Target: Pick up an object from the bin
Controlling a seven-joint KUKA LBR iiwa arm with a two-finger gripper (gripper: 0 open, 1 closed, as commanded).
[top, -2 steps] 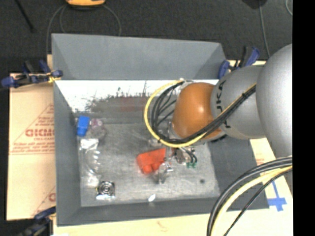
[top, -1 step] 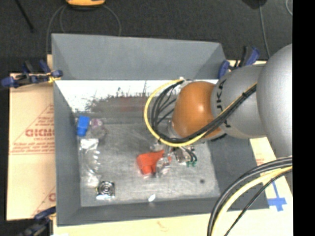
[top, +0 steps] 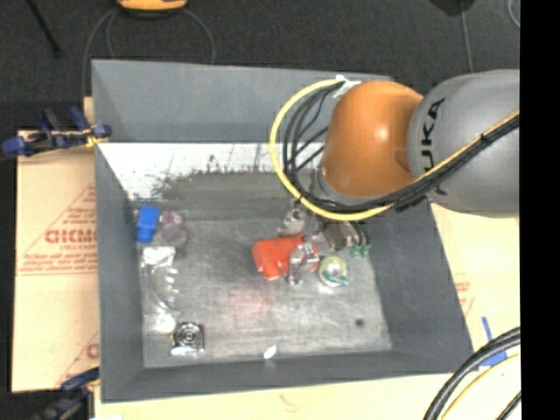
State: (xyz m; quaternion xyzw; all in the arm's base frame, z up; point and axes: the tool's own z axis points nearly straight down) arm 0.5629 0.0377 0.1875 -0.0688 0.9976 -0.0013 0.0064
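Down at mid-frame, the gripper sits right beside the red blocky plastic piece, with a round pale-green disc on its other side. Grasping step, I'd judge. Clenched or released? Cannot tell. Next up: a firm close, then lift.

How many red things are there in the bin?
1. The red thing lies near the middle of the bin, by the end effector. The arm may hide others.

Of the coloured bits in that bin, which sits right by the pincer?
The red-orange plastic lump mid-bin, right beside the pincer; the blue plastic block lies far off by the left wall.
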